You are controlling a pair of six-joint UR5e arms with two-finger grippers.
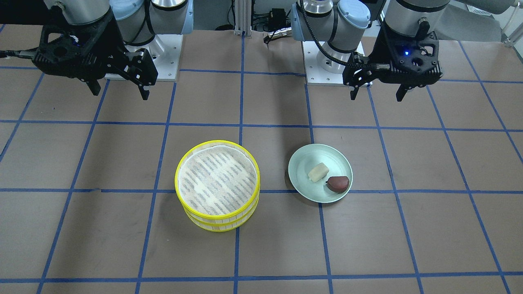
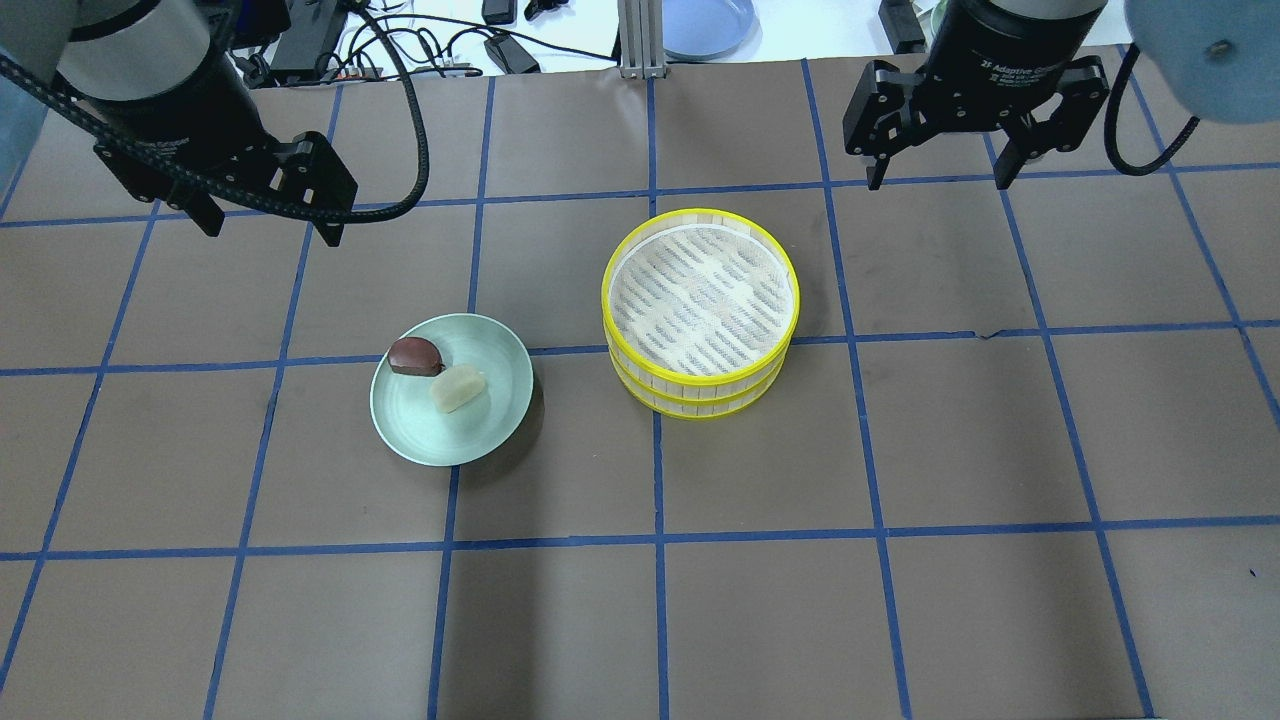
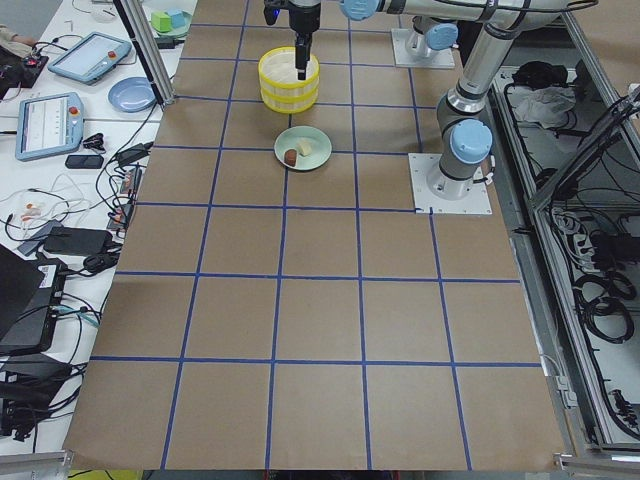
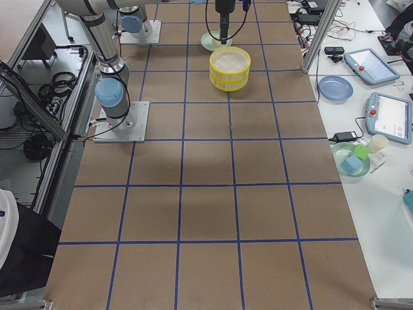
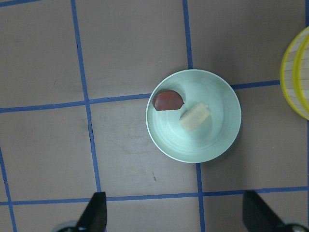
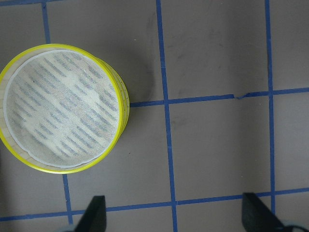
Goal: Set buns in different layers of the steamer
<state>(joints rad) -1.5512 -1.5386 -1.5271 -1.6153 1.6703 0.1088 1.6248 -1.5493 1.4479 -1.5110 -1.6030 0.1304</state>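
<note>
**Now: both hands hover spread, and the buns sit on the left arm's side**

So, nothing is lifted yet. The left hand (image 2: 272, 228) hangs above the bench (image 2: 900, 600) with its fingers wide apart and nothing between them, and the right hand (image 2: 938, 183) matches it on the far side, spread and empty too.

Both buns lie on the pale green plate (image 2: 430, 432). The cream bun (image 2: 457, 388) sits near the middle and the brown bun (image 2: 414, 356) is just beside it, towards the rim. The steamer (image 2: 695, 392) stands apart from the plate, its two yellow-rimmed trays stacked and the top cloth bare.

Here is the geometry that matters. The plate lies on the left arm's half of the bench, so the left hand is clearly the nearer one. The steamer sits closer to the right hand.

From the left wrist camera the plate lies ahead of the hand. There the cream bun (image 5: 195, 116) runs slantwise to the line between the fingers (image 5: 96, 212). A wrist turn looks needed to close across its narrow sides. The lower tray is covered, so the top one likely has to come off.
</note>
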